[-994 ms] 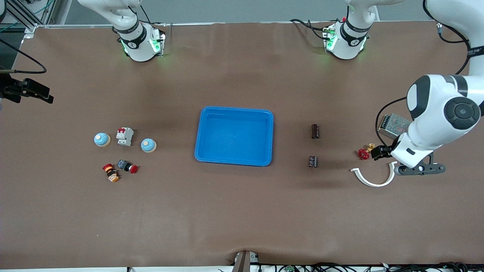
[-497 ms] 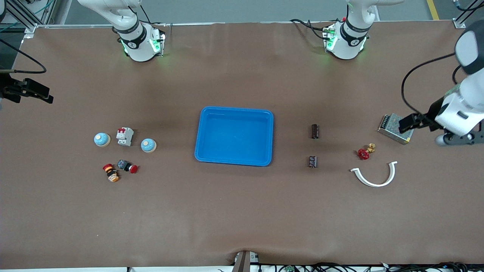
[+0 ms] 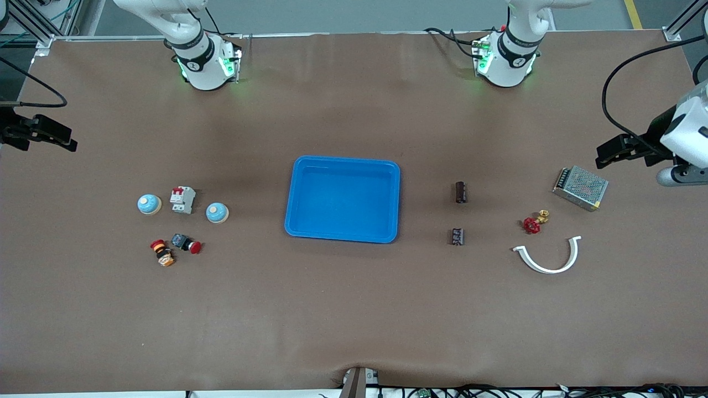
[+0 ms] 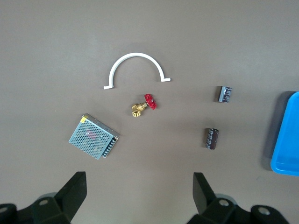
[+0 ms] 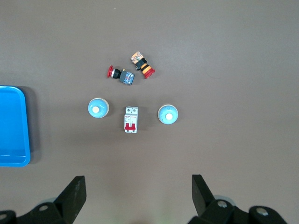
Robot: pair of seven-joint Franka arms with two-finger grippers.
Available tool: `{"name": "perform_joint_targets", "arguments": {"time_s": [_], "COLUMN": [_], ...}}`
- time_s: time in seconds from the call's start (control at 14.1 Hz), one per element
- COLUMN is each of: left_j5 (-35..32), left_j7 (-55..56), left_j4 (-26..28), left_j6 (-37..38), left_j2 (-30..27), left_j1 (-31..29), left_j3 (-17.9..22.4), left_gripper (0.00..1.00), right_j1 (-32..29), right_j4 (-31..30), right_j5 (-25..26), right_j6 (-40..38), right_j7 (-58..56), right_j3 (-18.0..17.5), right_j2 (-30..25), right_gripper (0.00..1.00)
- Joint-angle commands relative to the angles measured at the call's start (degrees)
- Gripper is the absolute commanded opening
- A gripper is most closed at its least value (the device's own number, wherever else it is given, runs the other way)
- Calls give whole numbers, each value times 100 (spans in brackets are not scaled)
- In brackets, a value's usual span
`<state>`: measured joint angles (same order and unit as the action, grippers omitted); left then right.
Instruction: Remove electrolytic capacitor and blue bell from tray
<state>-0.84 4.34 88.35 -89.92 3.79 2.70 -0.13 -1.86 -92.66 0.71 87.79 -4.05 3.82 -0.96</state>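
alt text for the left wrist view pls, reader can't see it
The open left gripper hangs high over a brown table, holding nothing. Under it lie a metal mesh box, a brass valve with a red handle, a white curved bracket and two dark capacitors. A blue tray shows at the edge.

Circuit breaker (image 3: 182,199) seen between bells. Two emergency-stop buttons (image 3: 176,248) laid nearer camera. Power supply (image 3: 580,188), red-handled valve (image 3: 534,222), white curved bracket (image 3: 548,258) grouped toward left arm's end.

No legible text; capacitor (image 3: 457,236) print perhaps too small.
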Motion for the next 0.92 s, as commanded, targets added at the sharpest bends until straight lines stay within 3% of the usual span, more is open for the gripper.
{"name": "perform_joint_targets", "arguments": {"time_s": [0.0,0.85], "left_j5": [84,119], "left_j7": [22,155], "left_j4": [-90,-231], "left_j6": [124,106], "left_j2": [-106,-88], "left_j1": [99,90], "left_j3": [13,4], "left_gripper": [100,100], "right_j1": [-43,-34], "right_j4": [-15,-16], "right_j5": [-106,-97], "right_j6": [10,1], "right_j7": [53,62], "right_j3": [-48,-48], "right_j2": [-71,-71], "right_gripper": [100,100]}}
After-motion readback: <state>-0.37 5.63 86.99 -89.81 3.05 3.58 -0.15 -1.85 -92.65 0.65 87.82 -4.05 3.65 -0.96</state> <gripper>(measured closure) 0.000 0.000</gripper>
